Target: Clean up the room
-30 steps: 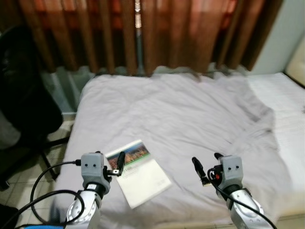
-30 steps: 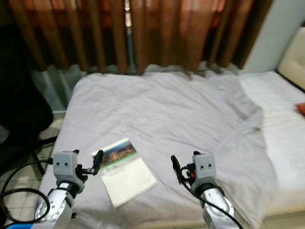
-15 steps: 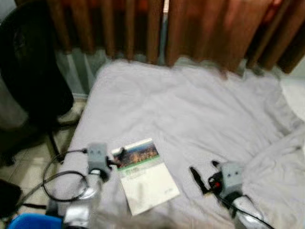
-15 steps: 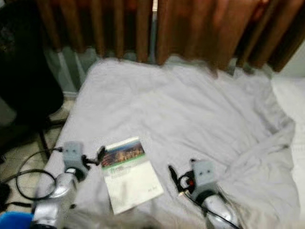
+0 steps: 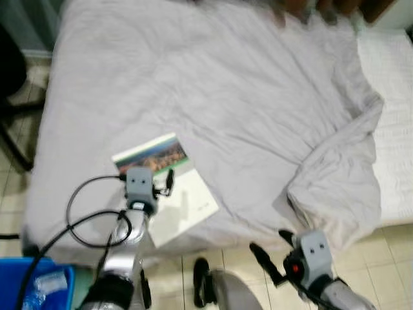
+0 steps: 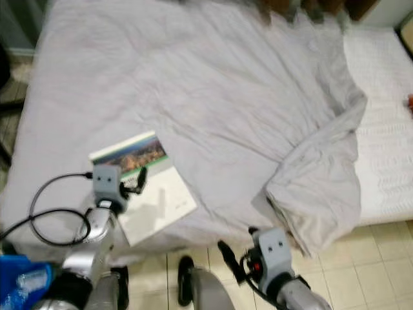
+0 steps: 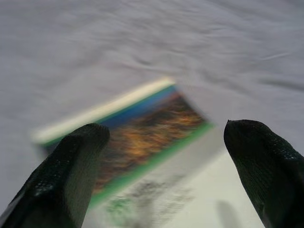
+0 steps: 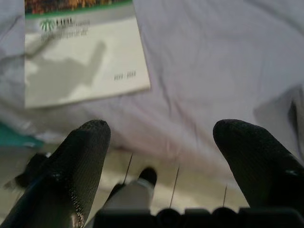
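Tiles of pale beige floor (image 5: 387, 258) lie nearest you, and your right gripper (image 5: 271, 253) hangs over them just off the bed's near edge, its two black fingers (image 8: 80, 161) spread wide with nothing between them. At your left, a blue plastic bin (image 5: 32, 287) sits on the floor beside the left arm. Your left gripper (image 5: 164, 183) hovers over the thin white booklet with a landscape photo and green band on its cover (image 5: 187, 200), fingers (image 7: 61, 175) wide apart and holding nothing. That booklet lies flat near the bed's near edge, on the rumpled pale lilac bedsheet (image 5: 226, 97). Further right, the sheet bunches into a thick fold beside a bare white quilted mattress (image 5: 393, 116)
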`<state>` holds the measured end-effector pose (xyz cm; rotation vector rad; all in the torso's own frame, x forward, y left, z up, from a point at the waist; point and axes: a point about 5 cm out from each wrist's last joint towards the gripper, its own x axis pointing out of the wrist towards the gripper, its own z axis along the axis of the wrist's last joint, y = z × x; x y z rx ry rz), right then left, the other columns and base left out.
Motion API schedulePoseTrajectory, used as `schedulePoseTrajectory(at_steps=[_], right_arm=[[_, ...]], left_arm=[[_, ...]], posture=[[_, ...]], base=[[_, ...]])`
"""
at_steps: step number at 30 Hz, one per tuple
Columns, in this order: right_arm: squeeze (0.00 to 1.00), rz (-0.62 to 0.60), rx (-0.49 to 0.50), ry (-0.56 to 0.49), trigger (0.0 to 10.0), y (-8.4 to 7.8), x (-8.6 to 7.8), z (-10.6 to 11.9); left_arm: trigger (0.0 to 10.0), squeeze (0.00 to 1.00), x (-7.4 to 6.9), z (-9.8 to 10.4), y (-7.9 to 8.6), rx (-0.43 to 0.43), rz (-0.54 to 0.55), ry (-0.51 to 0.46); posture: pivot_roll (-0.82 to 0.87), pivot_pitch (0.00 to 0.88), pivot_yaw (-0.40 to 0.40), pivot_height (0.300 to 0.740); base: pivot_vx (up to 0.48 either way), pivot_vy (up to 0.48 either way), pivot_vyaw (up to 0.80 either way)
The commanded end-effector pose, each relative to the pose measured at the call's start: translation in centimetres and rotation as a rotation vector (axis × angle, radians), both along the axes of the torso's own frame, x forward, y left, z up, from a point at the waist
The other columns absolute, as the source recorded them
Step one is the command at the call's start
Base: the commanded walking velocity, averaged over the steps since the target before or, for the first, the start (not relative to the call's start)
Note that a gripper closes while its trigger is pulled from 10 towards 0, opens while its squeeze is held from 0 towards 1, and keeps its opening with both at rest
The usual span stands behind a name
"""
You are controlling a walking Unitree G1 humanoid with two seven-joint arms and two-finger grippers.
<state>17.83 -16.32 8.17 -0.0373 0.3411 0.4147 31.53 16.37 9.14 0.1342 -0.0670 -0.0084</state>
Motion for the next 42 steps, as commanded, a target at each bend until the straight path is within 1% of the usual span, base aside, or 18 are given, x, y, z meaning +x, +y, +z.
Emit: schedulePoseTrajectory(at_steps=[1,2,3,4,5,6,11,17,18,20,21,22,23,30,33,37,40,42], right_arm=[[0.00,0.004,-0.018,0.056,10.0,-0.4,-1.2,-0.4],[0.00,0.007,-0.020,0.074,10.0,-0.5,-1.9,-0.5],[0.00,0.007,-0.020,0.074,10.0,-0.5,-1.9,-0.5],[0.00,0.004,-0.018,0.103,10.0,-0.6,-3.0,-0.6],[0.00,0.001,-0.020,0.115,10.0,-0.7,-3.5,-0.6],[0.00,0.000,-0.021,0.122,10.0,-0.7,-3.8,-0.5],[0.00,0.002,-0.016,0.155,10.0,-0.3,-4.9,-0.5],[0.00,-0.003,-0.024,0.177,10.0,-0.5,-5.7,-0.5],[0.00,-0.003,-0.028,0.183,10.0,-0.6,-6.1,-0.4],[0.00,-0.003,-0.029,0.185,10.0,-0.6,-6.2,-0.3],[0.00,-0.004,-0.034,0.188,10.0,-0.7,-6.4,-0.2],[0.00,-0.004,-0.034,0.188,10.0,-0.7,-6.4,-0.2],[0.00,-0.004,-0.038,0.189,10.0,-0.7,-6.5,-0.1],[0.00,-0.004,-0.046,0.189,10.0,-0.7,-6.9,0.1],[0.00,-0.007,-0.049,0.191,10.0,-0.6,-7.1,0.1],[0.00,-0.009,-0.050,0.195,10.0,-0.6,-7.2,0.1],[0.00,-0.010,-0.051,0.198,10.0,-0.5,-7.4,0.1],[0.00,-0.010,-0.052,0.198,10.0,-0.5,-7.4,0.1]], left_arm=[[10.0,0.00,-1.3,-1.0,0.5,0.047,0.047,0.019],[10.0,0.00,-2.2,-1.4,0.9,0.037,0.073,0.028],[10.0,0.00,-2.2,-1.4,0.9,0.037,0.073,0.028],[10.0,0.00,-3.6,-2.1,1.3,0.021,0.100,0.044],[10.0,0.00,-4.2,-2.5,1.4,0.009,0.113,0.056],[10.0,0.00,-4.5,-2.8,1.4,0.004,0.120,0.062],[10.0,0.00,-6.1,-5.0,2.1,-0.133,0.227,0.146],[10.0,0.00,-6.1,-5.5,3.0,-0.183,0.332,0.174],[10.0,0.00,-6.2,-5.9,3.2,-0.276,0.368,0.189],[10.0,0.00,-6.3,-6.0,3.2,-0.304,0.374,0.193],[10.0,0.00,-5.9,-6.2,2.9,-0.376,0.364,0.195],[10.0,0.00,-5.9,-6.2,2.9,-0.376,0.364,0.195],[10.0,0.00,-5.2,-6.3,2.4,-0.431,0.337,0.196],[10.0,0.00,-3.7,-5.5,0.4,-0.469,0.224,0.182],[10.0,0.00,-3.6,-4.8,-0.2,-0.479,0.192,0.148],[10.0,0.00,-4.0,-4.9,-0.5,-0.496,0.185,0.149],[10.0,0.00,-4.5,-6.4,-0.9,-0.583,0.202,0.210],[10.0,0.00,-4.5,-6.7,-1.1,-0.604,0.205,0.225]], posture=[[-0.28,0.595,-0.277,0.740],[-0.27,0.601,-0.271,0.740],[-0.27,0.601,-0.271,0.740],[-0.26,0.606,-0.271,0.740],[-0.25,0.611,-0.269,0.740],[-0.25,0.611,-0.269,0.740],[-0.27,0.636,-0.264,0.740],[-0.28,0.645,-0.265,0.740],[-0.29,0.646,-0.266,0.740],[-0.29,0.646,-0.267,0.740],[-0.30,0.648,-0.268,0.740],[-0.30,0.648,-0.268,0.740],[-0.31,0.651,-0.271,0.740],[-0.32,0.651,-0.266,0.740],[-0.32,0.651,-0.257,0.740],[-0.31,0.648,-0.248,0.740],[-0.32,0.650,-0.246,0.740],[-0.32,0.651,-0.247,0.740]], base=[[0.000,0.000,0.00],[0.000,0.000,0.00],[0.000,0.000,0.00],[0.000,0.000,0.00],[0.000,0.000,0.00],[0.000,0.000,0.00],[0.000,0.000,0.00],[0.000,0.000,0.00],[0.000,0.000,0.00],[0.000,0.000,0.00],[0.000,0.000,0.00],[0.000,0.000,0.00],[0.000,0.000,0.00],[0.000,0.000,0.00],[0.000,0.000,0.00],[0.000,0.000,0.00],[0.000,0.000,0.00],[0.000,0.000,0.00]])
